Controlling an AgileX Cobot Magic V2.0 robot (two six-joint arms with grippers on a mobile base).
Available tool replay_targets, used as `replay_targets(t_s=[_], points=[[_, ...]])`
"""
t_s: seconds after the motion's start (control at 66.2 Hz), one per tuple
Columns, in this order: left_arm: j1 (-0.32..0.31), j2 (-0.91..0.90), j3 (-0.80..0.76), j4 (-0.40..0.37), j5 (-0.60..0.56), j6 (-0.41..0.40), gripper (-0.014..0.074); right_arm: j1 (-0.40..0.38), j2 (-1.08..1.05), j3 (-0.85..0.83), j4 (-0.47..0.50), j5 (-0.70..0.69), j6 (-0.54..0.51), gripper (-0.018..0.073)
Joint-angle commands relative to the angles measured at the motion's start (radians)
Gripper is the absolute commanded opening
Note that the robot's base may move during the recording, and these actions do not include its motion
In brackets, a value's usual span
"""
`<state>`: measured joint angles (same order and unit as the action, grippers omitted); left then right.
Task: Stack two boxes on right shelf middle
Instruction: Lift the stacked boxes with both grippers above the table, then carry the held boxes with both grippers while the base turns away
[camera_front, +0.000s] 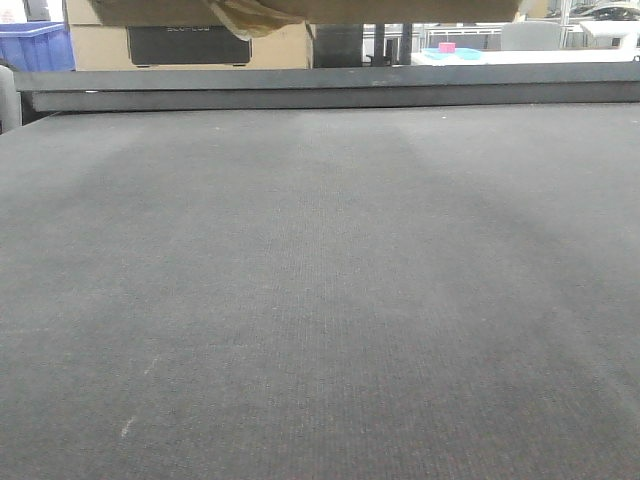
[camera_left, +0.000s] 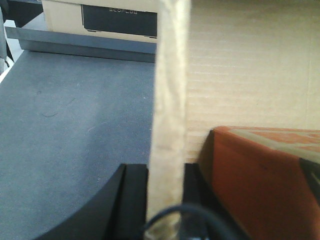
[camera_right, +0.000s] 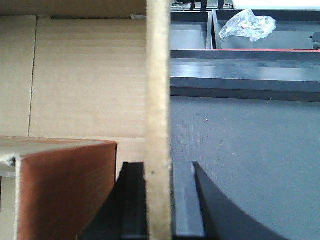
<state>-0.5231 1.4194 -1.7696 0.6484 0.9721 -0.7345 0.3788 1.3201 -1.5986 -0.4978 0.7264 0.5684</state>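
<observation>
A brown corrugated cardboard box is held between both grippers above the dark grey tabletop (camera_front: 320, 300). Its underside shows at the top of the front view (camera_front: 300, 10). My left gripper (camera_left: 166, 169) is shut on the box's left wall (camera_left: 170, 100), seen edge-on. My right gripper (camera_right: 158, 166) is shut on the opposite wall (camera_right: 158, 90). Inside the box lies a reddish-brown box with pale tape on top (camera_left: 260, 175); it also shows in the right wrist view (camera_right: 65, 190). The shiny steel shelf is out of view.
Another cardboard box with a dark label (camera_front: 190, 45) stands behind the table's raised back rail (camera_front: 330, 88). A blue bin (camera_front: 35, 45) is at the far left. Dark trays and a crumpled plastic bag (camera_right: 247, 24) lie beyond the rail on the right.
</observation>
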Motion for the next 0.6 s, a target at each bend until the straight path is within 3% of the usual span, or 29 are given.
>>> replay_targets(t_s=[0.0, 0.589], points=[[0.011, -0.017, -0.01, 0.089, 0.029, -0.009, -0.0111, -0.011, -0.016, -0.017, -0.07, -0.023, 0.001, -0.0162], [0.011, -0.015, -0.01, 0.089, 0.027, -0.009, -0.0111, -0.011, -0.016, -0.017, -0.07, -0.023, 0.001, -0.0162]])
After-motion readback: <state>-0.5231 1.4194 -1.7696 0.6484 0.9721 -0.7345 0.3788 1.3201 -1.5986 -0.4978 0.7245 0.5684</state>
